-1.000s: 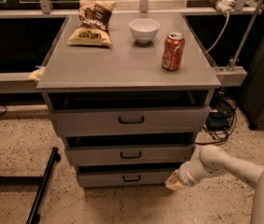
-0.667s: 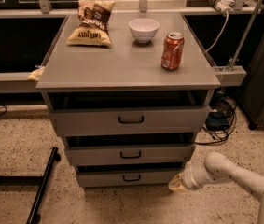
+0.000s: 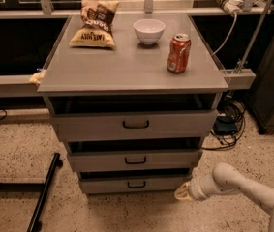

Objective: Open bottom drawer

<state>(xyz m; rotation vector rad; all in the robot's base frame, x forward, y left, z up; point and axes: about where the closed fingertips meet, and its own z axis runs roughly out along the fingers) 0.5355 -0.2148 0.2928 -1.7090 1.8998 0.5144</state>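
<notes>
Speckled floor (image 3: 10, 153); grey bottom drawer (image 3: 108, 185), gripper (image 3: 184, 192) beside.

Three drawers (image 3: 135, 160), one chip bag (image 3: 95, 24), one bowl (image 3: 149, 30), one can (image 3: 178, 53), one gripper (image 3: 184, 192) bottom-right.

Grey bottom drawer (image 3: 102, 185), black handle (image 3: 136, 183); seemingly cream jaws beside it

Dim warm light, shadowed drawer gaps (image 3: 131, 103), pale tool (image 3: 183, 193) just beside bottom drawer (image 3: 102, 184).
</notes>
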